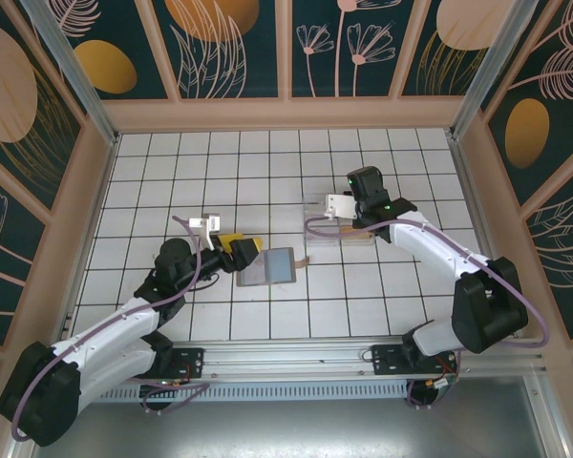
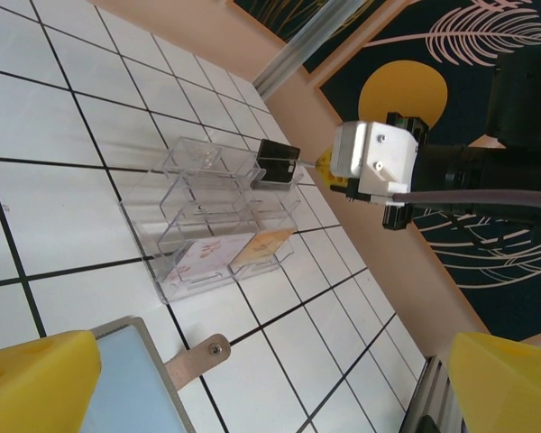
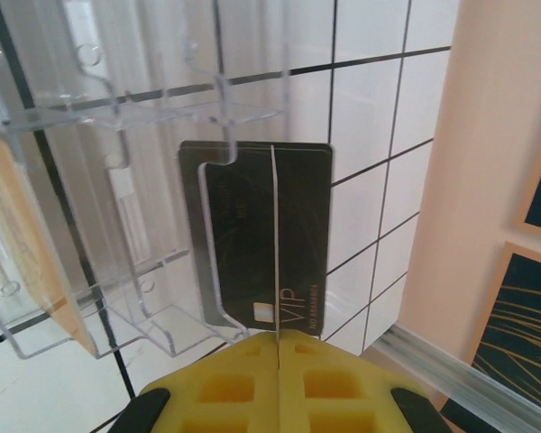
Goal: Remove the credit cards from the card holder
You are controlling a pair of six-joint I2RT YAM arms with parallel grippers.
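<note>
- Left arm reaches up from the lower left of the top view, elbow low, forearm angled toward the centre of the tiled table point(image 1: 382, 286).
- The left gripper point(image 1: 242, 250) sits at the left edge of the card holder point(image 1: 269, 264), yellow fingers point(image 2: 36, 383) spread wide, nothing clamped between them; whether one tip touches the holder, I cannot tell.
- The card holder lies open and flat just left of centre, blue-grey inside facing up, its tan strap tab point(image 2: 198, 357) poking out on the right side.
- Right arm rises from the lower right, bends at the elbow and swings back left, wrist pitched down over the clear tray point(image 2: 207, 149) in the upper middle of the top view.
- The right gripper point(image 3: 277, 347) is pinched tight on a thin card seen edge-on, in front of a black card point(image 3: 302, 234), with "VIP" lettering readable just above the pads.
- That black card stands at the tray's end slot, partly behind a clear wall.
- In the left wrist view, a tan-gold card point(image 2: 263, 245) and a pale card point(image 2: 206, 259) lie in the tray's near compartments.
</note>
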